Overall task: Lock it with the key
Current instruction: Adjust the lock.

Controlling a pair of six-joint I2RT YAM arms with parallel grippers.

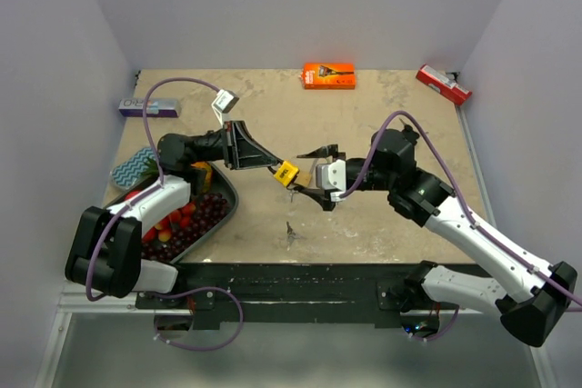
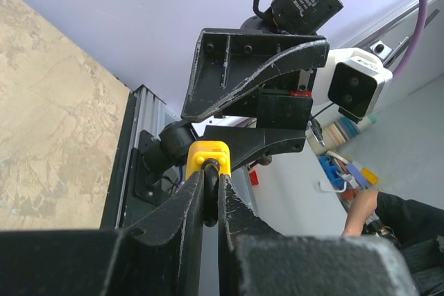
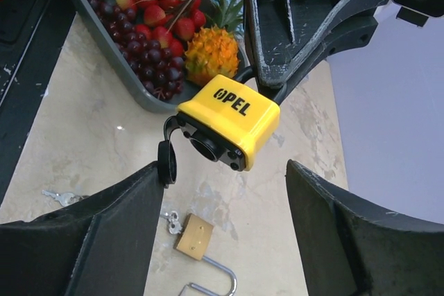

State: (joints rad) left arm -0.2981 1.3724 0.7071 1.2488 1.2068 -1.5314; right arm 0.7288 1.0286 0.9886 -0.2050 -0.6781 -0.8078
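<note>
The left gripper (image 1: 273, 167) pinches the shackle of the yellow Opel padlock (image 3: 232, 119) above mid-table, and the right gripper (image 1: 318, 173) flanks its body, wide and empty. The padlock looks heavy, rigid and slick, so take its flat faces. The thin keys (image 3: 61, 197) lie on the table nearer.

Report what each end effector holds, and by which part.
Left end effector grips the yellow padlock by its shackle; right end effector is open, holding nothing.

- Top view: bright, even, diffuse light; the surface (image 1: 382, 106) carries only soft, short shadows under the arms.
- Right wrist: yellow padlock (image 3: 229, 119) sharp, with a faint sheen; right fingers (image 3: 90, 240) dark, slightly soft.
- Left wrist: pale wall washed out; left fingers (image 2: 173, 230) underexposed, blurred close up.
</note>
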